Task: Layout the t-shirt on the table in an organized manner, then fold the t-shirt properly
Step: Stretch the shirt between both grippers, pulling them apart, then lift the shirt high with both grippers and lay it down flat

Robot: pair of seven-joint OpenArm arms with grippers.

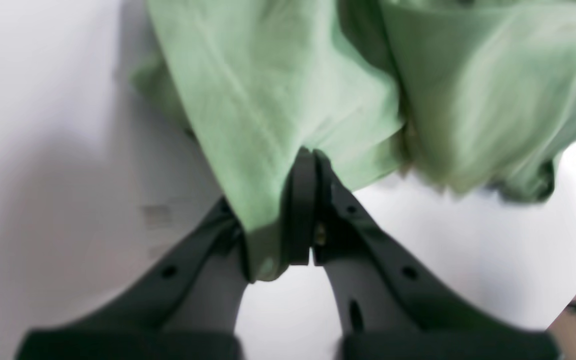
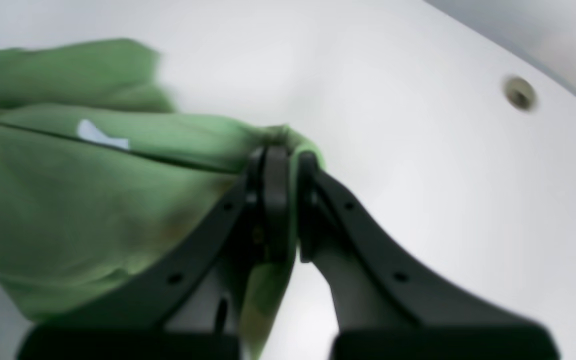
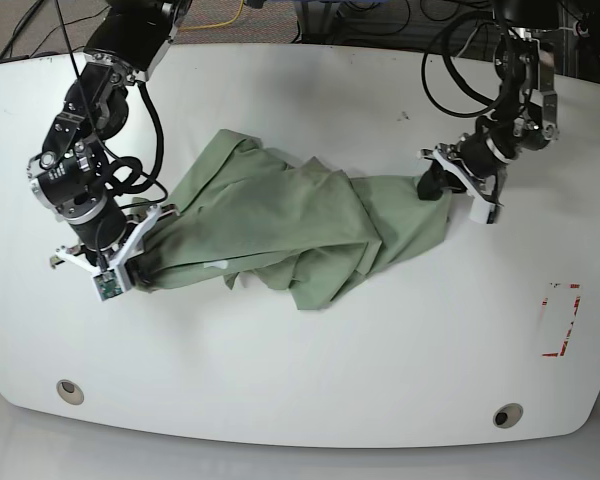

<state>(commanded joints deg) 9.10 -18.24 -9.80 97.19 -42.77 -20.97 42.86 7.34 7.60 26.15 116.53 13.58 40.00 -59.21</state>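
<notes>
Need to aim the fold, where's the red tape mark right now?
In the base view, the red tape mark sits near the table's right edge, beyond the t-shirt.

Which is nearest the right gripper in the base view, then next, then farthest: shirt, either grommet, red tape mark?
1. shirt: pinched in the right gripper.
2. near-left grommet: below the gripper.
3. near-right grommet: far across the table.
4. red tape mark: right edge.

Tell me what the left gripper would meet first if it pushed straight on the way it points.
The t-shirt itself: the left gripper is shut on its edge, with bunched fabric directly ahead; beyond that, probably the table.
</notes>
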